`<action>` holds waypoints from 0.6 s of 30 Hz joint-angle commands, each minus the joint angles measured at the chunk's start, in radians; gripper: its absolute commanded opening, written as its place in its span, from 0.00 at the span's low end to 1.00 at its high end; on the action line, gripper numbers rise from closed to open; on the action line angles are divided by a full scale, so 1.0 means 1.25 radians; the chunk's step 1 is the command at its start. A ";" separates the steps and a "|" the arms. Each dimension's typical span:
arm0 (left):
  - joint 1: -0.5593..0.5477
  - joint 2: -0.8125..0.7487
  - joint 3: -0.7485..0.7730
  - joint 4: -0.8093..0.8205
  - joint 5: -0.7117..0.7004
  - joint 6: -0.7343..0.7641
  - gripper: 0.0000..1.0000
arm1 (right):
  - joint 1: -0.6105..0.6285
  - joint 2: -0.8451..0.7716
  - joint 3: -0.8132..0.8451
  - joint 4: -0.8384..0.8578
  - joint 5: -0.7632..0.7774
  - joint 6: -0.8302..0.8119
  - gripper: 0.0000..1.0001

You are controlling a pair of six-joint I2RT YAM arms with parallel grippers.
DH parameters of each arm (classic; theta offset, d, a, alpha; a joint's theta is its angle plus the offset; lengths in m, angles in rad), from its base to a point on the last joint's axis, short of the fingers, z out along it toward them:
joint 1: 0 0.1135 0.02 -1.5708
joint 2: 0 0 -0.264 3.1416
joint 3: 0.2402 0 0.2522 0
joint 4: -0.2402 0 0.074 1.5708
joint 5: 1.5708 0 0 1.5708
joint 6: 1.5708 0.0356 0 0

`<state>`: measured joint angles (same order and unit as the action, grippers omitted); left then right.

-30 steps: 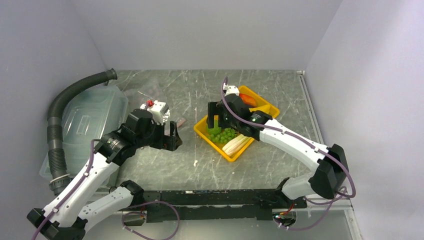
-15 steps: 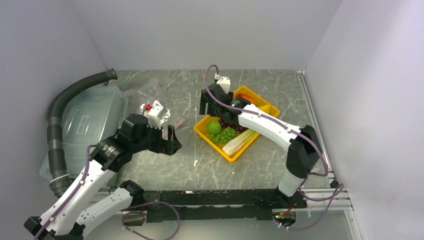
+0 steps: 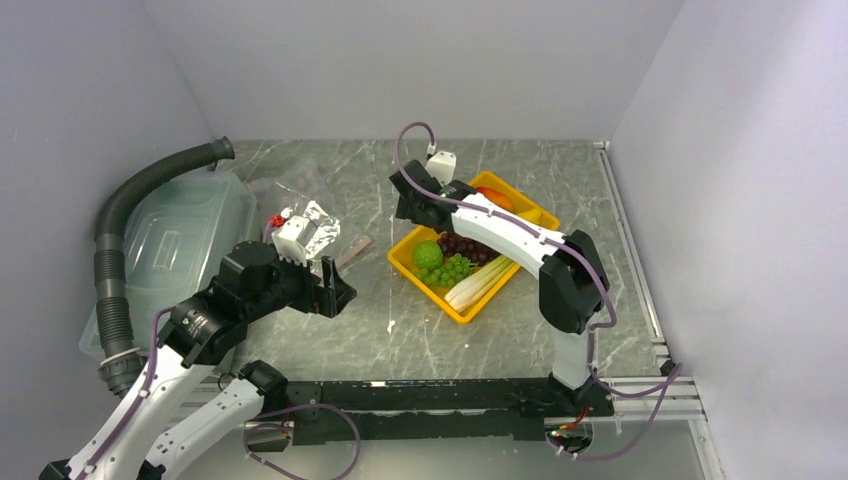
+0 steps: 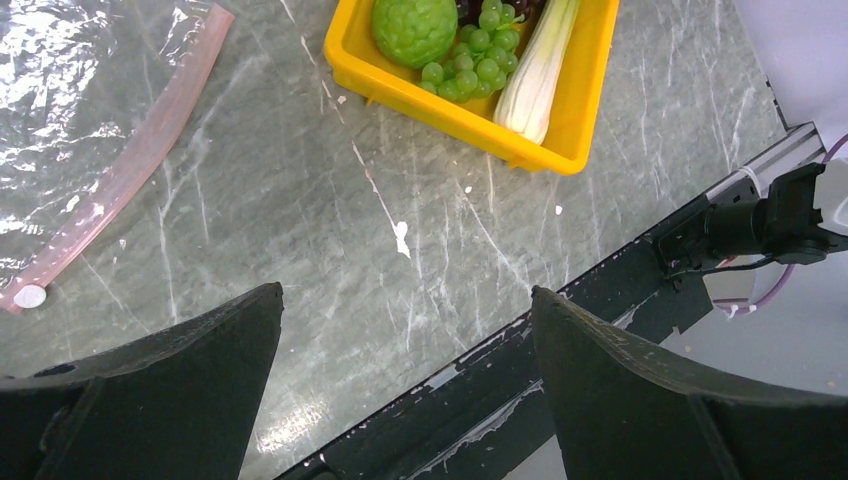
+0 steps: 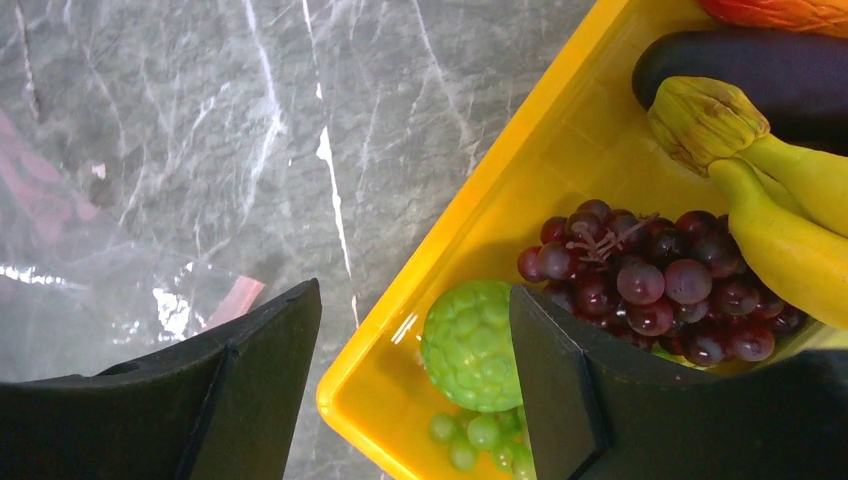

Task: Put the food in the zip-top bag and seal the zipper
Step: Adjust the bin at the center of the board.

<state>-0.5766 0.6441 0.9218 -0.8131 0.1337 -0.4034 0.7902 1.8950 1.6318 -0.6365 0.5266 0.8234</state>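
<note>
Top view: a yellow tray (image 3: pixel 466 316) is seen mid-table; the clear zip-top bag (image 3: pixel 295 190) lies crumpled to its left, beside a lidded bin (image 3: pixel 190 235).

Left wrist view: the left gripper (image 4: pixel 405 320) is held with fingers spread wide over the table (image 4: pixel 400 200), the pink zipper (image 4: pixel 140 160) at far left.

Right wrist view: the right gripper (image 5: pixel 412 295) is held with fingers apart and empty above the tray's left edge, near the green round fruit (image 5: pixel 470 345) and dark grapes (image 5: pixel 650 285).

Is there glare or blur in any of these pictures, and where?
Left wrist view: white glare on the zip-top bag at upper left; the yellow tray is sharp. Right wrist view: small glare spots on the bag; the dark grapes are in focus. Top view: even light, soft shadows, one bright patch on the bag.
</note>
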 commanded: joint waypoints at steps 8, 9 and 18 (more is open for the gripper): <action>-0.003 -0.017 0.000 0.025 -0.009 0.005 0.99 | -0.057 0.083 0.092 -0.005 0.004 0.102 0.66; -0.003 -0.017 0.000 0.025 -0.008 0.005 0.99 | -0.062 0.091 0.097 -0.007 0.003 0.109 0.64; -0.002 -0.012 0.000 0.026 -0.003 0.008 0.99 | -0.100 0.136 0.104 -0.009 -0.008 0.139 0.58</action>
<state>-0.5766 0.6312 0.9199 -0.8127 0.1333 -0.4038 0.6830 2.0556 1.7184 -0.6495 0.5133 0.9619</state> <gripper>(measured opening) 0.989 0.585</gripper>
